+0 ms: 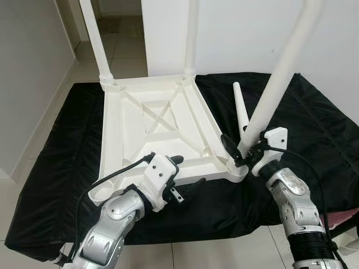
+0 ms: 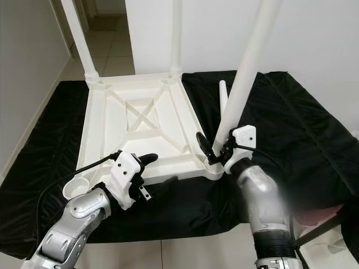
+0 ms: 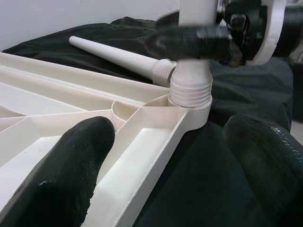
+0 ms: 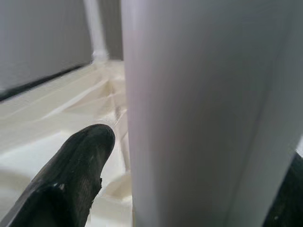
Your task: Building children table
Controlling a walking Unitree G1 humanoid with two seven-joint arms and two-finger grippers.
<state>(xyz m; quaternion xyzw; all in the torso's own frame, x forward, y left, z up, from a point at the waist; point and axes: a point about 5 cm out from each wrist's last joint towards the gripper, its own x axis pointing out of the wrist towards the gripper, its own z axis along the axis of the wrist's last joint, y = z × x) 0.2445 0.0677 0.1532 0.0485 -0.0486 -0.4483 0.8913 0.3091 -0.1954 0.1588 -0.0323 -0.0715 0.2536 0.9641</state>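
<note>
Your two silver arms frame the bottom of the head views, over a black cloth (image 1: 50, 185) spread on a worktable above a tiled floor. On it lies the white plastic tabletop (image 1: 154, 126), turned underside up, ribs showing.

Two legs (image 1: 94, 39) stand upright in the sockets at its far corners. A third leg (image 1: 280, 78) stands tilted in the near right corner socket, its threaded collar sitting in the socket but seemingly not fully down. Your right gripper (image 1: 242, 150) is open around that leg just above the socket, one black finger on each side. Your left gripper (image 1: 182, 174) hovers at the tabletop's near edge, fingers spread wide, holding nothing.

The fourth leg (image 1: 241, 109) lies loose on the cloth, just beside the tabletop's right edge, and the near left corner socket (image 1: 100, 192) stands unfilled.

By this look, you are past halfway: finish seating the third leg, fit the fourth, then turn the table over.

No brand, label or writing can be read anywhere.
</note>
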